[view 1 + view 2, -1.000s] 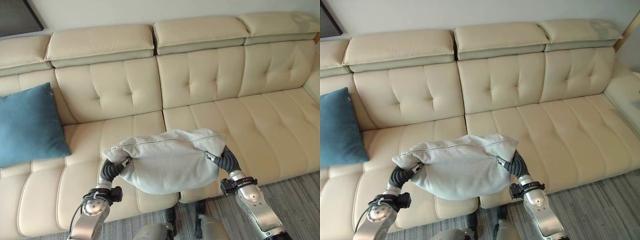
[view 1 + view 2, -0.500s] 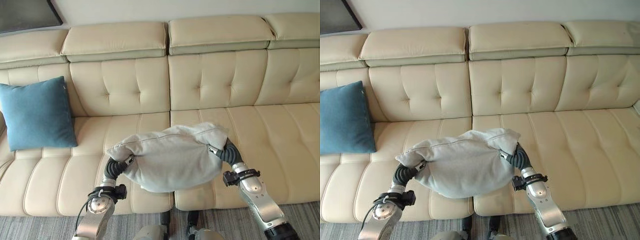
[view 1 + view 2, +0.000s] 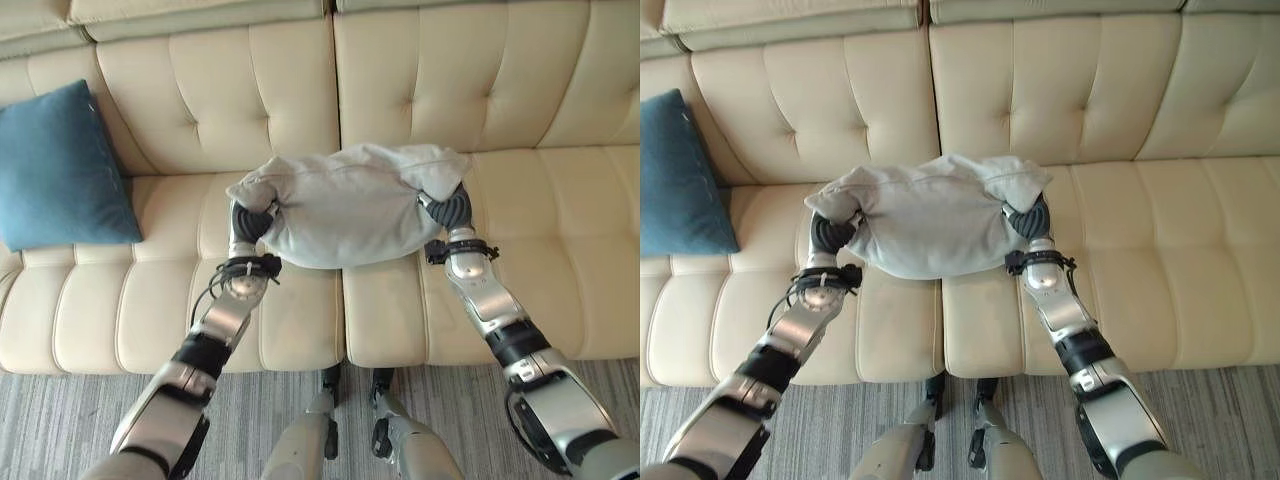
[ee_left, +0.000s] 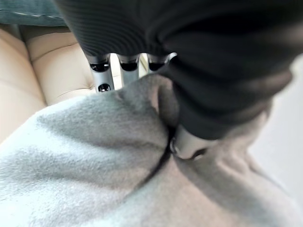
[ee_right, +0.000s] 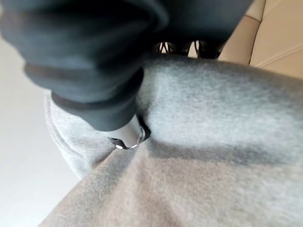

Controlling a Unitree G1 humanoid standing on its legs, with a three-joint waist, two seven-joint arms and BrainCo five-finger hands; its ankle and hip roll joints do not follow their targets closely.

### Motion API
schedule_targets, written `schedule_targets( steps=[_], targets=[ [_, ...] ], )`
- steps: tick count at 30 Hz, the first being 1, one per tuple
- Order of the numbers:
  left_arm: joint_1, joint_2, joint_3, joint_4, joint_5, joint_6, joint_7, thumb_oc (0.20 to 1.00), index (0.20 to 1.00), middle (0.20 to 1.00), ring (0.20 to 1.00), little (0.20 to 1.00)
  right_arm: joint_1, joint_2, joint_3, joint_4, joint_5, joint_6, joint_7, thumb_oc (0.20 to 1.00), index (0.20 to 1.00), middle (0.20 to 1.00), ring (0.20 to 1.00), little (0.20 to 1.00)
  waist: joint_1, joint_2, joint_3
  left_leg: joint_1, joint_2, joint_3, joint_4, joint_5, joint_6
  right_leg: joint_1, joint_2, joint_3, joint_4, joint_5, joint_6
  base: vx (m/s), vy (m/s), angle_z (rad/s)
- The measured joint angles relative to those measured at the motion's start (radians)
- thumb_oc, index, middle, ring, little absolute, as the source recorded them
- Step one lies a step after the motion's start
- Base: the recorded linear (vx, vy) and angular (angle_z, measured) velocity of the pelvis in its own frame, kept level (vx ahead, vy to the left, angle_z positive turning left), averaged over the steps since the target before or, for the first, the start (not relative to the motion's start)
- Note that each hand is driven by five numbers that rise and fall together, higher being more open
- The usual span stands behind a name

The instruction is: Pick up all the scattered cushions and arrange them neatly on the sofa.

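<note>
A light grey cushion [image 3: 345, 205] hangs crumpled between my two hands over the seat of the cream sofa [image 3: 420, 90], close to its backrest and above the seam between two seat sections. My left hand [image 3: 250, 220] grips its left end and my right hand [image 3: 452, 208] its right end. In the left wrist view the fingers [image 4: 100, 71] lie behind the grey cloth [image 4: 94, 165] while the thumb [image 4: 189, 144] digs into it. The right hand [image 5: 94, 61] pinches the cloth [image 5: 213, 142] the same way. A blue cushion [image 3: 55, 165] leans upright against the backrest at the far left.
The sofa's seat runs wide and bare to the right of the grey cushion. Between the blue cushion and the grey one lies one bare seat section. Grey striped carpet [image 3: 80, 400] runs along the sofa's front edge.
Both arms have stretched forward, carrying the grey cushion from the seat's front edge to over the seat near the backrest. The camera has also tipped down and shifted.
</note>
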Motion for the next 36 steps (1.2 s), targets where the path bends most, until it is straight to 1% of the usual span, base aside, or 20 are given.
schedule_targets(
  steps=[3,6,9,11,15,16,18,20,22,24,25,26,27,28,29,30,32,33,35,36],
  targets=[
    [-0.004,0.044,0.011,-0.005,0.0,0.002,0.011,1.0,1.0,1.0,1.0,1.0,-0.018,-0.025,-0.001,-0.009,-0.001,0.0,-0.029,1.0,1.0,1.0,1.0,1.0,-0.001,-0.001,0.003,-0.001,0.0,-0.005,0.0,0.0,0.0,0.0,0.0,0.0,-0.001,-0.001,0.001,0.01,0.003,0.0],
    [-0.005,0.057,0.05,-0.004,-0.006,0.001,0.008,1.0,1.0,1.0,1.0,1.0,-0.03,-0.05,0.0,-0.008,-0.001,0.002,-0.032,1.0,1.0,1.0,1.0,1.0,0.0,-0.001,0.003,-0.002,0.0,-0.009,0.0,-0.001,0.0,0.001,0.0,0.001,-0.002,-0.001,0.001,0.02,0.008,0.03],
    [-0.069,0.128,0.044,0.07,-0.031,0.0,-0.027,1.0,1.0,1.0,1.0,1.0,-0.136,-0.087,0.001,0.049,0.017,0.009,-0.032,1.0,1.0,1.0,1.0,1.0,-0.002,-0.002,0.003,-0.002,0.0,-0.011,0.0,0.0,-0.001,0.002,0.0,0.001,-0.002,-0.001,0.001,0.02,0.012,0.02],
    [-0.098,0.155,0.046,0.111,-0.066,0.0,-0.036,1.0,1.0,1.0,1.0,1.0,-0.174,-0.094,-0.002,0.083,0.065,0.008,-0.033,1.0,1.0,1.0,1.0,1.0,-0.004,-0.002,0.003,0.001,0.0,-0.012,0.0,0.0,-0.001,0.007,0.0,0.0,-0.002,-0.001,0.001,0.0,0.0,0.0],
    [-0.131,0.171,0.044,0.183,-0.116,-0.001,-0.068,1.0,1.0,1.0,1.0,1.0,-0.219,-0.09,-0.008,0.157,0.151,0.005,-0.04,1.0,1.0,1.0,1.0,1.0,0.0,-0.002,0.003,0.006,0.0,-0.017,0.0,0.0,-0.001,0.013,0.0,-0.003,-0.002,-0.001,0.001,0.01,0.011,0.03],
    [-0.146,0.174,0.044,0.227,-0.16,0.002,-0.09,1.0,1.0,1.0,1.0,1.0,-0.231,-0.091,-0.023,0.203,0.205,0.005,-0.04,1.0,1.0,1.0,1.0,1.0,0.0,-0.003,0.002,0.007,0.0,-0.02,0.0,0.0,-0.001,0.016,0.0,-0.006,-0.002,-0.001,0.001,0.03,0.028,0.11],
    [-0.138,0.183,0.044,0.233,-0.175,0.005,-0.124,1.0,1.0,1.0,1.0,1.0,-0.23,-0.112,-0.048,0.254,0.273,0.007,-0.04,1.0,1.0,1.0,1.0,1.0,0.0,-0.003,0.002,0.01,-0.002,-0.033,0.0,0.001,-0.002,0.022,0.0,-0.013,-0.002,-0.001,0.002,0.04,0.034,0.13],
    [-0.058,0.188,0.052,0.18,-0.216,0.0,-0.162,1.0,1.0,1.0,1.0,1.0,-0.186,-0.123,-0.07,0.213,0.288,0.007,-0.024,1.0,1.0,1.0,1.0,1.0,-0.001,-0.005,0.001,0.012,-0.002,-0.034,-0.001,0.001,-0.002,0.025,0.0,-0.016,-0.002,-0.002,0.002,0.04,0.021,0.04],
    [0.04,0.162,0.078,0.131,-0.259,-0.006,-0.197,1.0,1.0,1.0,1.0,1.0,-0.116,-0.123,-0.083,0.169,0.308,0.008,0.002,1.0,1.0,1.0,1.0,1.0,-0.001,-0.006,0.001,0.023,-0.002,-0.035,-0.001,0.0,-0.002,0.037,-0.001,-0.015,-0.002,-0.002,0.003,0.06,0.017,0.02],
    [0.197,0.132,0.132,0.009,-0.289,-0.011,-0.228,1.0,1.0,1.0,1.0,1.0,0.013,-0.121,-0.1,0.072,0.325,0.009,0.03,1.0,1.0,1.0,1.0,1.0,-0.002,-0.008,0.002,0.042,-0.003,-0.035,-0.001,0.0,-0.002,0.058,-0.001,-0.008,-0.002,-0.006,0.009,0.14,0.035,0.04],
    [0.335,0.095,0.184,-0.091,-0.31,-0.017,-0.26,1.0,1.0,1.0,1.0,1.0,0.148,-0.109,-0.139,-0.021,0.324,0.014,0.065,1.0,1.0,1.0,1.0,1.0,-0.005,-0.011,0.003,0.063,-0.003,-0.033,-0.001,-0.011,-0.014,0.08,-0.001,-0.002,-0.002,-0.015,0.021,0.15,0.033,0.03],
    [0.496,0.04,0.25,-0.219,-0.327,-0.033,-0.291,1.0,1.0,1.0,1.0,1.0,0.321,-0.088,-0.176,-0.17,0.32,0.01,0.104,1.0,1.0,1.0,1.0,1.0,-0.001,-0.015,0.005,0.096,-0.002,-0.033,-0.002,-0.019,-0.017,0.115,-0.002,0.0,-0.003,-0.02,0.028,0.11,0.023,0.06],
    [0.596,0.008,0.273,-0.256,-0.328,-0.03,-0.307,1.0,1.0,1.0,1.0,1.0,0.43,-0.083,-0.179,-0.219,0.319,0.014,0.126,1.0,1.0,1.0,1.0,1.0,-0.003,-0.017,0.005,0.124,-0.004,-0.034,-0.002,-0.02,-0.017,0.142,-0.004,0.008,-0.003,-0.022,0.03,0.13,0.032,0.01],
    [0.706,0.009,0.277,-0.249,-0.326,-0.017,-0.345,1.0,1.0,1.0,1.0,1.0,0.556,-0.087,-0.186,-0.22,0.283,0.038,0.178,1.0,1.0,1.0,1.0,1.0,-0.002,-0.023,0.0,0.169,-0.002,-0.034,-0.002,-0.055,-0.019,0.187,-0.001,0.029,-0.004,-0.055,0.05,0.11,0.041,-0.02],
    [0.771,0.022,0.292,-0.248,-0.324,-0.016,-0.364,1.0,1.0,1.0,1.0,1.0,0.624,-0.088,-0.2,-0.223,0.267,0.045,0.201,1.0,1.0,1.0,1.0,1.0,-0.002,-0.032,-0.007,0.182,-0.002,-0.033,-0.002,-0.068,-0.022,0.199,-0.002,0.03,-0.004,-0.064,0.049,0.13,0.075,-0.09],
    [0.85,0.043,0.325,-0.244,-0.32,-0.014,-0.397,1.0,1.0,1.0,1.0,1.0,0.707,-0.087,-0.236,-0.222,0.226,0.051,0.242,1.0,1.0,1.0,1.0,1.0,-0.002,-0.047,-0.023,0.184,-0.002,-0.03,-0.002,-0.07,-0.021,0.2,-0.002,0.033,-0.004,-0.065,0.051,0.1,0.059,-0.1],
    [0.959,0.054,0.388,-0.205,-0.28,-0.006,-0.452,1.0,1.0,1.0,1.0,1.0,0.838,-0.091,-0.295,-0.227,0.142,0.052,0.296,1.0,1.0,1.0,1.0,1.0,-0.004,-0.063,-0.034,0.209,-0.002,-0.013,-0.002,-0.073,-0.016,0.22,-0.003,0.047,-0.004,-0.066,0.052,0.06,0.089,-0.19],
    [1.003,0.048,0.417,-0.162,-0.272,0.006,-0.466,1.0,1.0,1.0,1.0,1.0,0.886,-0.092,-0.314,-0.218,0.11,0.062,0.319,1.0,1.0,1.0,1.0,1.0,-0.003,-0.068,-0.042,0.234,-0.003,-0.004,-0.002,-0.077,-0.011,0.24,-0.003,0.058,-0.004,-0.067,0.053,0.04,0.119,-0.23],
    [1.032,0.042,0.432,-0.005,-0.208,0.025,-0.508,1.0,1.0,1.0,1.0,1.0,0.962,-0.092,-0.331,-0.158,0.047,0.062,0.365,1.0,1.0,1.0,1.0,1.0,-0.007,-0.067,-0.087,0.26,-0.006,0.002,-0.002,-0.088,0.002,0.264,-0.007,0.06,-0.004,-0.072,0.06,0.0,0.109,-0.18],
    [1.047,0.032,0.434,0.054,-0.191,0.046,-0.525,1.0,1.0,1.0,1.0,1.0,0.989,-0.091,-0.325,-0.13,0.016,0.072,0.392,1.0,1.0,1.0,1.0,1.0,-0.007,-0.073,-0.103,0.276,-0.006,0.017,-0.002,-0.091,0.006,0.274,-0.007,0.077,-0.004,-0.072,0.061,-0.03,0.124,-0.3]
  ],
)
